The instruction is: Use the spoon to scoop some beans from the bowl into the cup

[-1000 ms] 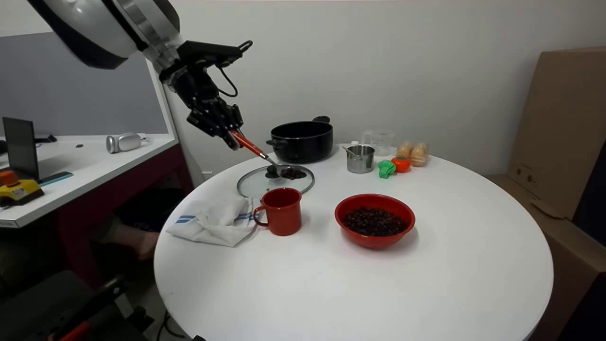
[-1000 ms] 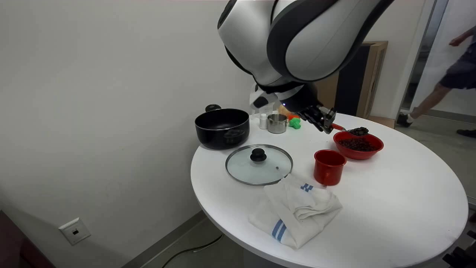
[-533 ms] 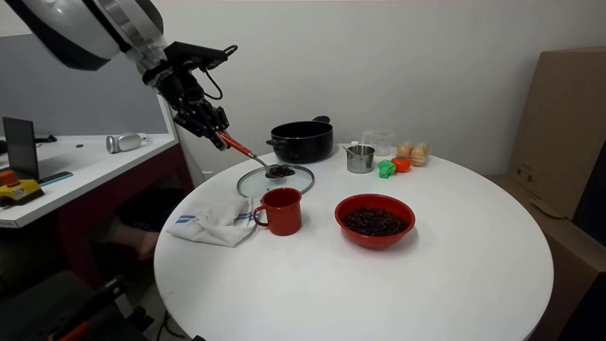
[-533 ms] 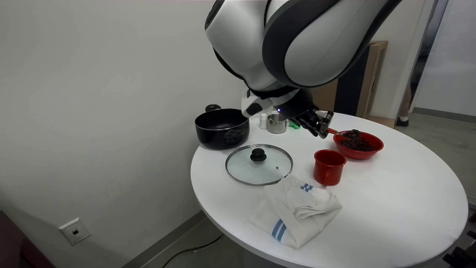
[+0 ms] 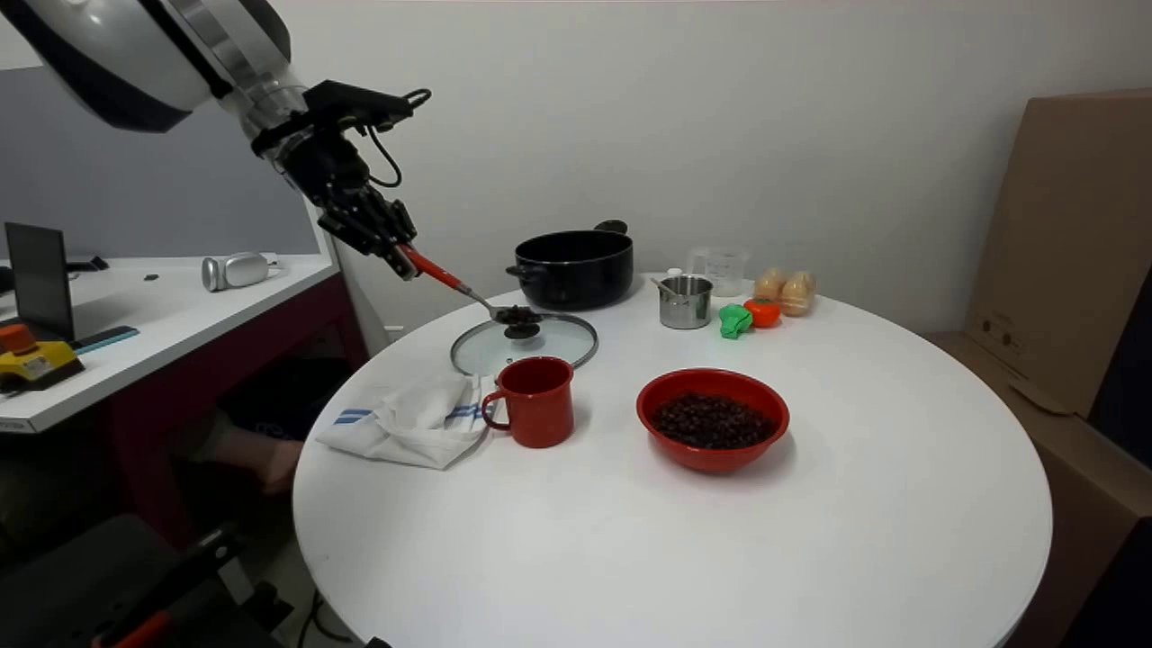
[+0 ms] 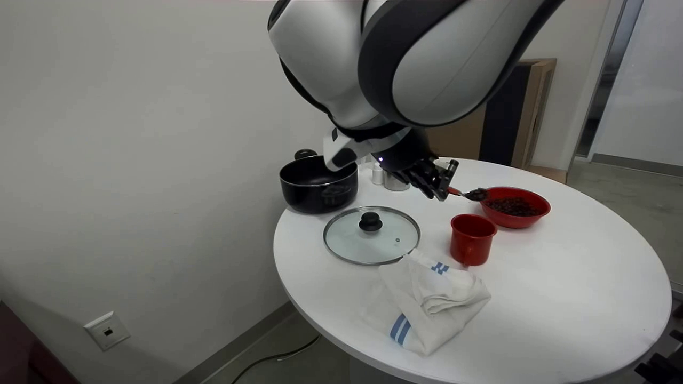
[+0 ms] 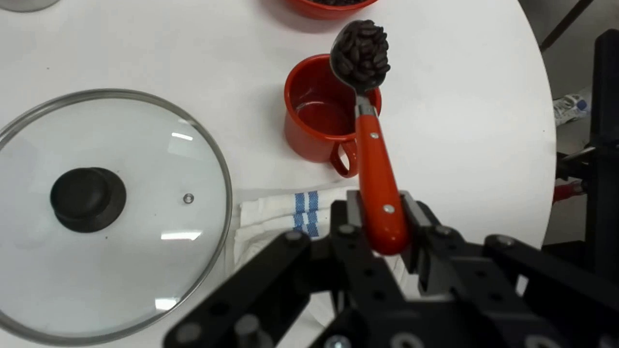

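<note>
Loaded spoon (image 5: 441, 274) held aloft

At left in an exterior view, the gripper (image 5: 405, 255) clamps the spoon's orange-red handle, the metal end heaped with dark beans (image 5: 517, 315). Slightly rightward, the red mug (image 5: 544, 414) stands upright on the table (image 5: 855, 540); farther right, the red bowl (image 5: 715, 461) holds more beans.

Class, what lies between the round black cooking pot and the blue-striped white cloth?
A round, black-knobbed glass lid; both exterior views show it between the pot and the cloth.

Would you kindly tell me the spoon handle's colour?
The handle is orange-red, clearest in the wrist view.
</note>
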Controlling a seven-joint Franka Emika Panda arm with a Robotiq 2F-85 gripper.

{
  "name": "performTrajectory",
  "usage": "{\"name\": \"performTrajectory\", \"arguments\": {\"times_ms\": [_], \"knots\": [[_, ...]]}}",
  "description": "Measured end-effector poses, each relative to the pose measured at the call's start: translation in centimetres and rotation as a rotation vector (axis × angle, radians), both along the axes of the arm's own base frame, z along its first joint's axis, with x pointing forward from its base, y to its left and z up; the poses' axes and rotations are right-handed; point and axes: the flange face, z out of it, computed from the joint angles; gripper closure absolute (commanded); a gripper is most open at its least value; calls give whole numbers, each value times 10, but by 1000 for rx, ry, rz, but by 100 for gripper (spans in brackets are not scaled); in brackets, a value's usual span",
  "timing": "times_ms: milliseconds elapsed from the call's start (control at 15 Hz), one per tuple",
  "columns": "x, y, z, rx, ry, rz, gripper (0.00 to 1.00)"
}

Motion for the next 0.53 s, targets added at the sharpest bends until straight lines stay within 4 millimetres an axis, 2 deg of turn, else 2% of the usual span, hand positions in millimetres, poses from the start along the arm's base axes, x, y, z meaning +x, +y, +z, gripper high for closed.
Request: {"name": "performTrajectory", "arguments": {"times_ms": [533], "knots": [[4, 3, 1, 46, 37, 68, 95]]}}
